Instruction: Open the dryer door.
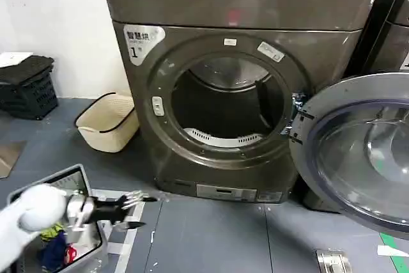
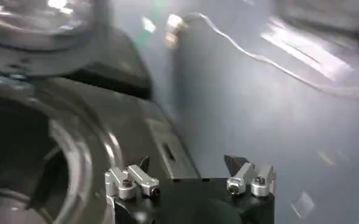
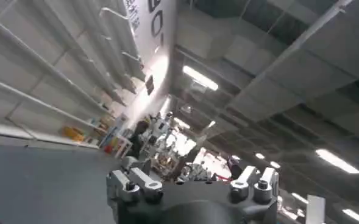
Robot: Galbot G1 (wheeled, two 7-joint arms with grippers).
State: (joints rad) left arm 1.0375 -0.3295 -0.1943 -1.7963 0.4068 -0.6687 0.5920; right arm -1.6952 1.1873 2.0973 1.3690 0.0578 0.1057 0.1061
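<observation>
The bronze-grey dryer, labelled "1", has its round drum opening uncovered. The dryer door stands swung wide to the right, its grey inner face and clear bowl turned toward me. My left gripper hovers low at the dryer's front left, near the floor, open and holding nothing. In the left wrist view that gripper points past the machine's base, with the drum ring beside it. My right gripper is raised toward the ceiling, open and empty.
A cream laundry basket and a black crate stand left of the dryer. A clear bin with clothes lies under my left arm. A darker machine stands behind the open door. Bare grey floor lies in front.
</observation>
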